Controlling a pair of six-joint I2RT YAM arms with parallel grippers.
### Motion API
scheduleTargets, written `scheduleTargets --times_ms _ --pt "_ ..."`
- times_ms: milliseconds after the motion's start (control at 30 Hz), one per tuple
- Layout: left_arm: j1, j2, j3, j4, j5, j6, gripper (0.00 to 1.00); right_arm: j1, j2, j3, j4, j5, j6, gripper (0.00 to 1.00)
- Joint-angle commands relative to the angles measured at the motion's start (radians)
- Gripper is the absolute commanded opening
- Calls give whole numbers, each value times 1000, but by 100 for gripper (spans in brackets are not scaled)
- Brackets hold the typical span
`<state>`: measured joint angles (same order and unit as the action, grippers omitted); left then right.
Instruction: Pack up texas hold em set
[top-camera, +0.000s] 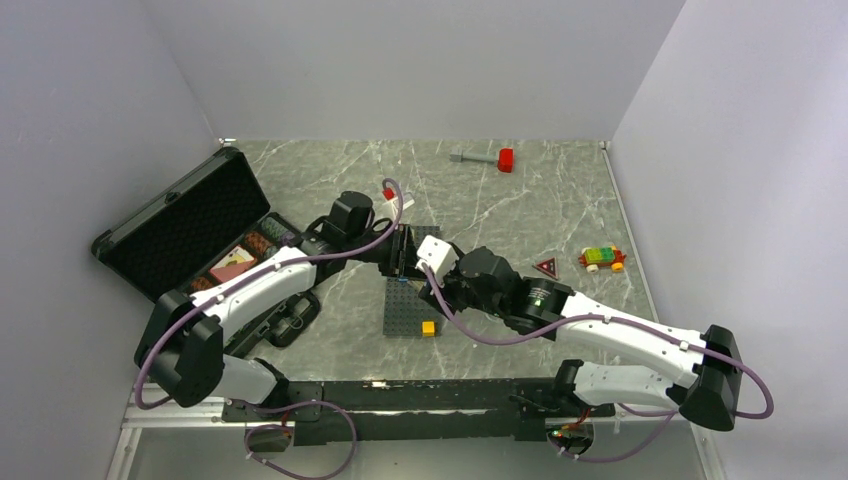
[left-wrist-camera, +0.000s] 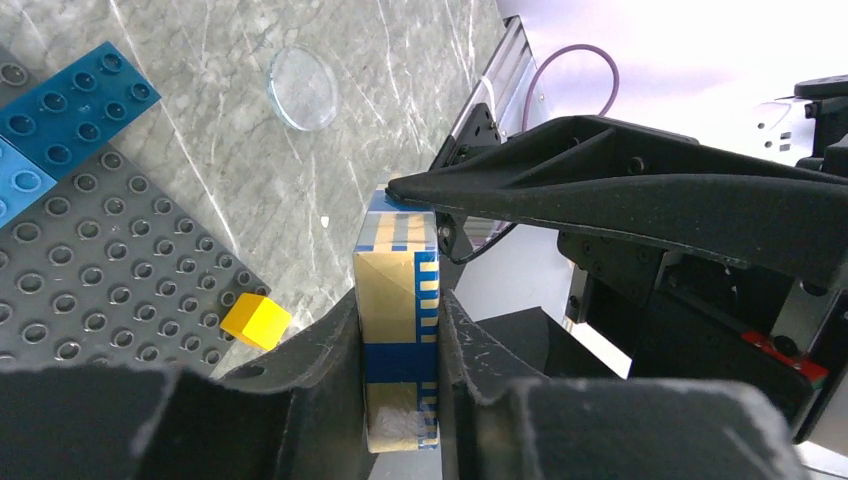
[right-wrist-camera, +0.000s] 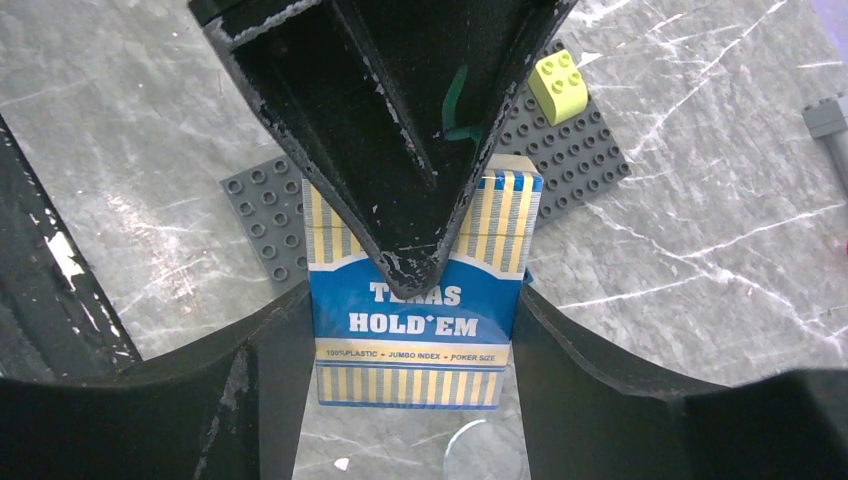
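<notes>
- Top view: the black case (top-camera: 185, 225) lies open at the left, with the pink card pack (top-camera: 235, 262) already in its lining. The red-triangle toy road sign sits on the table at the right, well apart from the case; I judge the packing only partly done. Both arms reach inward. The left gripper (top-camera: 403, 248) and right gripper (top-camera: 418, 268) meet tip to tip above the dark grey baseplate (top-camera: 405, 318). What they share is too small to tell here.
- Left wrist view: the blue-white card pack (left-wrist-camera: 397, 300) stands on edge in the air, and the left pincer is clamped on its two broad faces. One right finger touches its top corner.
- Right wrist view: the right pincer presses the pack's two narrow sides, with the printed face toward the camera and a left finger lying across it. With both gripping at once, this looks like a hand-over. This pack has yet to reach the case.
</notes>
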<state>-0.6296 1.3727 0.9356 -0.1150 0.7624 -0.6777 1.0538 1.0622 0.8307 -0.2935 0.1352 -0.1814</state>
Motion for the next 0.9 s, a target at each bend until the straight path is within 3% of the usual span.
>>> scheduleTargets --times_ms 0,67,133,267,400,533,867 --pt "-7 22 30 30 47 -4 21 5 -18 15 72 60 -38 28" --pt "-7 29 31 31 55 -3 8 5 -11 16 72 74 -36 40" --pt "-7 32 35 27 53 1 0 5 -10 13 82 86 -33 60" --pt "-5 24 42 -6 4 21 0 4 -4 10 117 110 -14 97" --pt "22 -23 51 -57 -101 57 0 3 12 39 131 86 20 100" --pt "120 -93 25 -86 -145 68 0 -8 -10 23 198 87 43 100" --pt "534 -423 -116 -302 -332 118 0 -197 -41 -50 351 -8 178 100"
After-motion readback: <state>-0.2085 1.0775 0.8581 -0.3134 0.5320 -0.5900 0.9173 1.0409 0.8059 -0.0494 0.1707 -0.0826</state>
